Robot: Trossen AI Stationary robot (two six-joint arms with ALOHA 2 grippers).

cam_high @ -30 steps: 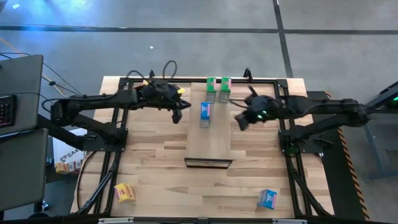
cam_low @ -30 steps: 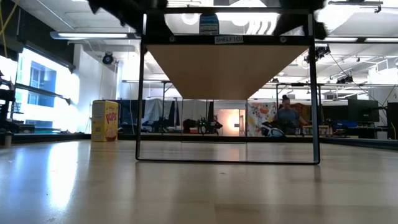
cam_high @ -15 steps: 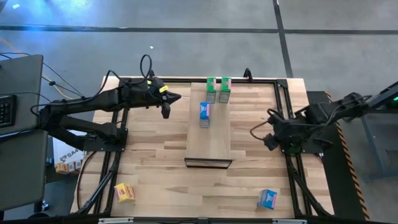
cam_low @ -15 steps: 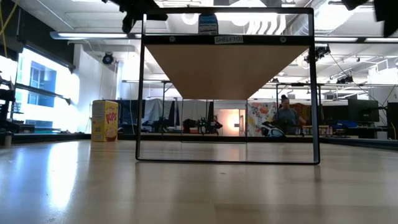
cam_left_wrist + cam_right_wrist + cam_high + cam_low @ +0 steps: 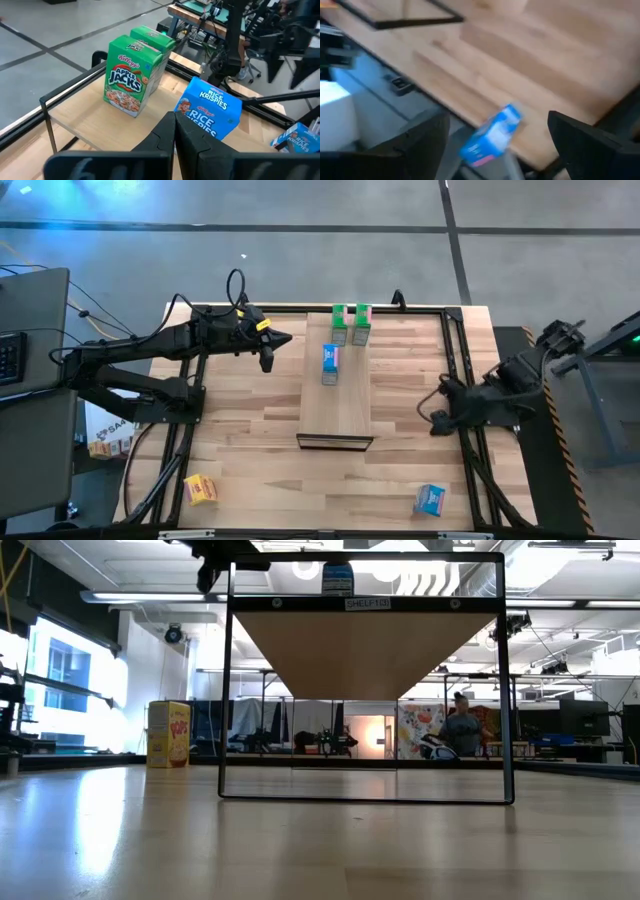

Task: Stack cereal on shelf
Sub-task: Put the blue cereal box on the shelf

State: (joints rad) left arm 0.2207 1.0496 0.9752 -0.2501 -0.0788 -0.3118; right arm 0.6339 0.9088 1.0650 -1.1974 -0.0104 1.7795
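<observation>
Shelf (image 5: pixel 337 405) at table centre, long axis running front to back. On it: two green boxes (image 5: pixel 350 324) side by side at far end, one blue box (image 5: pixel 331 363) just in front of them, nearer the left edge. Still off-shelf: second blue box (image 5: pixel 430 500) at near-right corner of table (image 5: pixel 250 440), yellow box (image 5: pixel 201 489) at near-left corner (sixth box not found in any view).

R gripper (image 5: pixel 437 420) at table's right edge, beside the frame rail; fingers (image 5: pixel 427 137) wide apart, nothing between them. R wrist view: loose blue box (image 5: pixel 490 136) lying ahead, between the spread fingers' line, tilted. So: target lies toward table's near side from R gripper, same side of shelf, well apart. R arm clearly nearer than L.

L gripper (image 5: pixel 268 353) hovering left of shelf's far end, fingers (image 5: pixel 165 142) pressed together, empty. L wrist view looks across at green boxes (image 5: pixel 135 70) and shelved blue box (image 5: pixel 210 112).

Likely next: R arm swings toward near-right corner for blue box. Yellow box falls to L arm, well apart from it.
</observation>
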